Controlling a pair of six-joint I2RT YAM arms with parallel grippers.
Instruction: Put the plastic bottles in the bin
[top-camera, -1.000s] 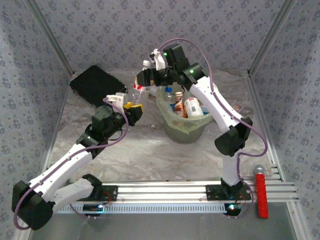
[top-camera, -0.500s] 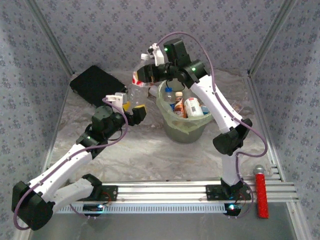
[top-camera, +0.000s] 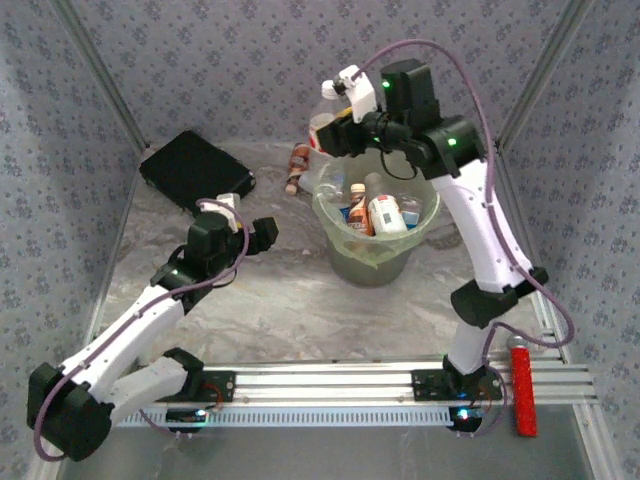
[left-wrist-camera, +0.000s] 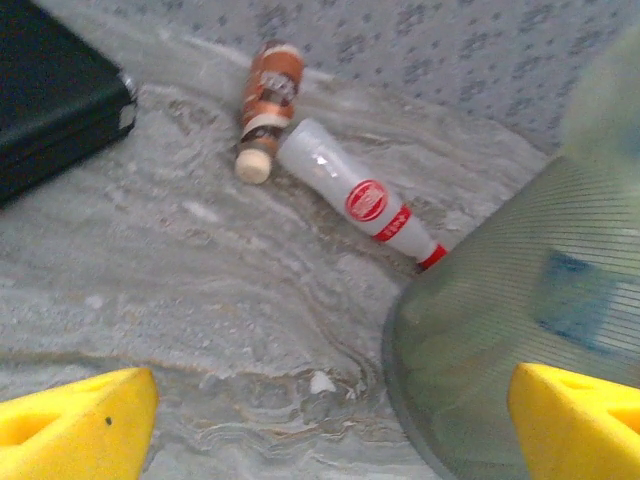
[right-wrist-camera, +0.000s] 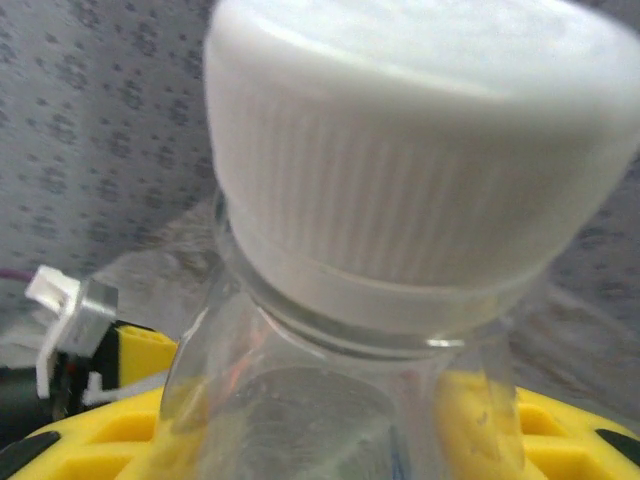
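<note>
The right claw (top-camera: 335, 135) is hanging high over the far left edge of the big green bin (top-camera: 345, 250). It is squeezing a clear bottle (right-wrist-camera: 390, 270) with a white cap. Its yellow fingers (right-wrist-camera: 140, 355) are pressing on both sides of the bottle, well below the cap.

The left claw (top-camera: 258, 238) is hanging well above the table (top-camera: 290, 300), to the left of the bin. Its two yellow tips (left-wrist-camera: 80, 420) are standing far apart, and nothing is between them.

Some bottles are lying in the bin, and one is white with a red label (top-camera: 385, 215).

Two more bottles are lying on the table past the left claw. One is brown with a tan cap (left-wrist-camera: 268, 108). The other is white with a red round label and a red cap (left-wrist-camera: 360, 195). They are lying just beside each other, and the red cap is lying right by the bin wall.

A flat black case (top-camera: 195, 170) is lying at the back left of the table.
</note>
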